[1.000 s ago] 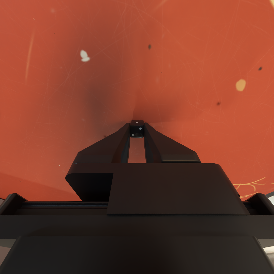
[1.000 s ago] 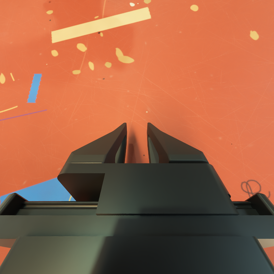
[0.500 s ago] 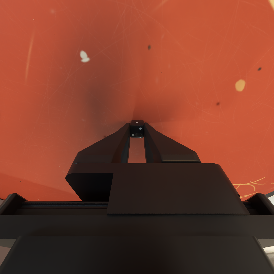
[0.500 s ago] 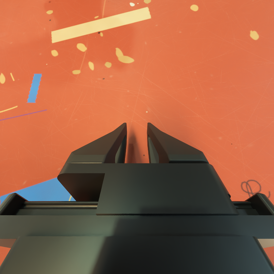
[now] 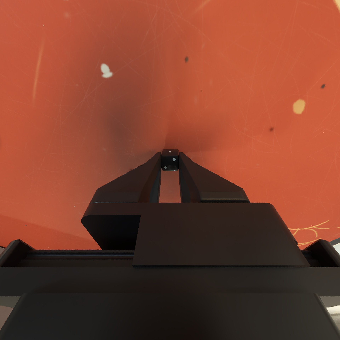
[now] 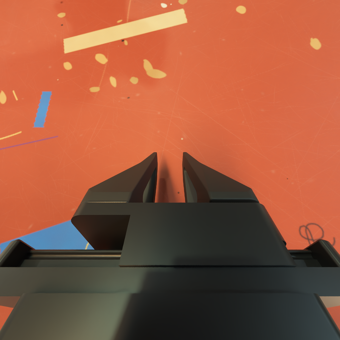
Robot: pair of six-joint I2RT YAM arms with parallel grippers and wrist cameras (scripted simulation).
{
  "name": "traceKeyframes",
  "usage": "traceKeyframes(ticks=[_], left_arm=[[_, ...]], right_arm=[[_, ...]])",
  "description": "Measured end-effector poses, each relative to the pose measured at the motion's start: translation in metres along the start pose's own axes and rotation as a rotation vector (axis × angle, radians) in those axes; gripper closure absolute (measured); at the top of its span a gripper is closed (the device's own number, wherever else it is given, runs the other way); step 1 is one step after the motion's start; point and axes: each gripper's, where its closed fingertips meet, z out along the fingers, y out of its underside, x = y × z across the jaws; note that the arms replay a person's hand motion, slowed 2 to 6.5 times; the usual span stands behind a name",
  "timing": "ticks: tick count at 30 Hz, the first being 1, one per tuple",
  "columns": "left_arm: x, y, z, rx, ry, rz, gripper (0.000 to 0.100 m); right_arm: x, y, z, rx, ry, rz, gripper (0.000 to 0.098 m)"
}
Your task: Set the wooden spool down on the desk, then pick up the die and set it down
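In the left wrist view my left gripper [image 5: 169,156] is shut on a small black die [image 5: 170,162] with white pips, pinched between the two fingertips. The die is low over the red desk [image 5: 239,73], and its shadow meets it right at the tips. I cannot tell whether it touches the surface. In the right wrist view my right gripper [image 6: 169,155] is open by a narrow gap and empty, pointing down at the red desk [image 6: 248,110]. The wooden spool is not in either view.
The desk is scratched and carries flat marks only: a cream strip [image 6: 125,30], a blue strip [image 6: 42,109], a blue patch [image 6: 55,237], pale blotches and a dark scribble [image 6: 311,233]. A pale desk edge shows at the lower right of the left wrist view [image 5: 335,247].
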Motion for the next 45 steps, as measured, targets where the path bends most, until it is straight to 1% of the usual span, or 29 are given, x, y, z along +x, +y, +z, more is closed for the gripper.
traceKeyframes(ticks=[24,37,45], left_arm=[[-0.0022,0.0014,0.0000,0.003,-0.010,-0.002,0.084],[-0.0019,0.0020,-0.0001,0.030,-0.031,-0.005,0.084],[-0.0013,0.0020,-0.0001,0.030,-0.037,-0.002,0.084]], right_arm=[[-0.0001,0.0001,0.0000,-0.001,-0.001,-0.001,0.0749],[0.0002,0.0003,0.0001,-0.001,0.000,-0.002,0.0748],[0.0004,0.0006,0.0001,-0.003,0.000,-0.002,0.0748]])
